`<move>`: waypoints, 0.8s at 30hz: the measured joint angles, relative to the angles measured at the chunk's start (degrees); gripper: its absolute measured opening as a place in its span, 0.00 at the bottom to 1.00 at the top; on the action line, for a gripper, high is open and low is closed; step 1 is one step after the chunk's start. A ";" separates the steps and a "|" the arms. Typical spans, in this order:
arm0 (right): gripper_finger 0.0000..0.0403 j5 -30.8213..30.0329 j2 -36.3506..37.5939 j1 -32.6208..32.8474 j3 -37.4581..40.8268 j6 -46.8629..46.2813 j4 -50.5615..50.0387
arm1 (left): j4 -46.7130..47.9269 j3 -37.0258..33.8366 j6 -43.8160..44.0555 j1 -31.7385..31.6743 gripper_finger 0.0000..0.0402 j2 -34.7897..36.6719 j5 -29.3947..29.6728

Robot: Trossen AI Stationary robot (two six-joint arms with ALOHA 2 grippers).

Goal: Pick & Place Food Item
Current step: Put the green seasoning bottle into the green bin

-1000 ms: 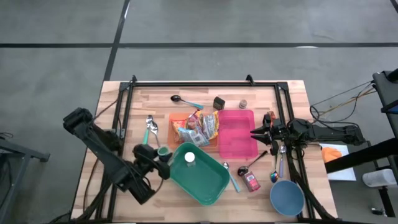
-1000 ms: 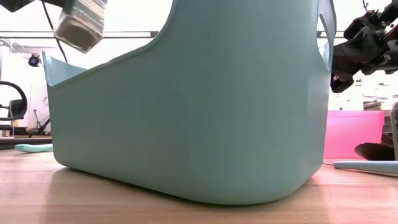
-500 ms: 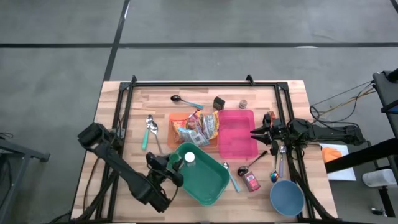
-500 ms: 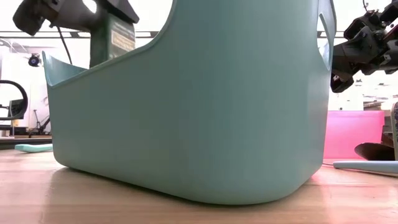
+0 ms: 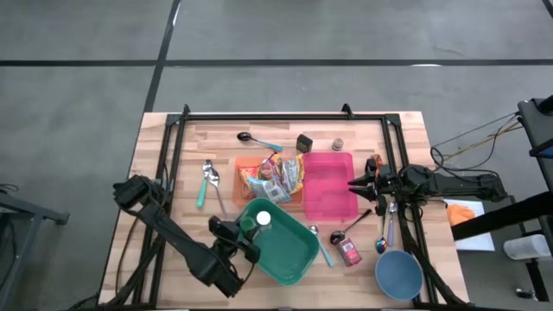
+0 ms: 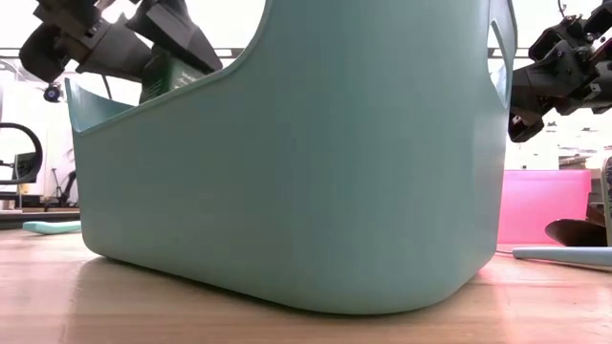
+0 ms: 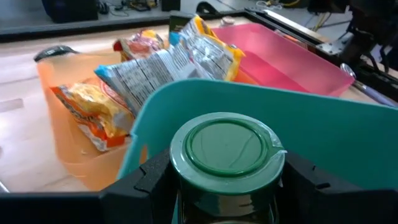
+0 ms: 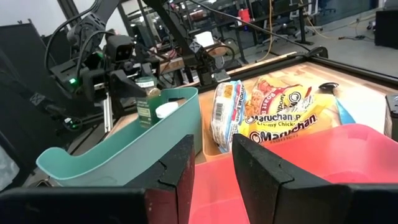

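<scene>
A glass jar with a green lid [image 7: 227,149] is held by my left gripper [image 5: 240,231] at the left end of the teal bin [image 5: 289,250]. In the low view the jar [image 6: 167,76] shows above the bin's wall [image 6: 306,172], which hides its lower part. The right wrist view shows the jar [image 8: 148,102] next to a white-capped bottle [image 8: 166,110] that stands in the bin. My right gripper [image 5: 352,183] waits open at the pink bin's right rim, with nothing between its fingers [image 8: 180,168]. My left gripper pinches the jar between its two fingers [image 7: 149,177], one on each side of the glass just under the green lid [image 7: 186,180]. The fingers come from the table's near left, slanting down. The jar stands nearly upright; the bin hides its base, so I cannot tell whether it rests on anything.
An orange tray with ramen packets [image 5: 272,177] lies just beyond the teal bin, and a pink bin [image 5: 328,186] stands to its right. A blue bowl [image 5: 399,275], a red jar [image 5: 350,252] and spoons [image 5: 207,181] lie around them.
My left gripper has carried the jar down and toward the table's right, from above the bin's left side to within its left end. The jar, tilted before, now stands nearly upright with its lower part behind the bin's wall.
</scene>
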State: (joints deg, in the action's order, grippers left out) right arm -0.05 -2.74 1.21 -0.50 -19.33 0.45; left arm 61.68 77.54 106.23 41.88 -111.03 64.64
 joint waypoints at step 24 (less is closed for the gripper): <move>0.27 0.00 -0.04 0.00 0.01 0.00 0.00 | -7.62 -0.96 -5.28 -1.59 0.54 -1.65 -1.68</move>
State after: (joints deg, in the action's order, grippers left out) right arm -0.05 -2.79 1.21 -0.49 -19.33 0.45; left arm 54.06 76.58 100.95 40.29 -112.68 62.96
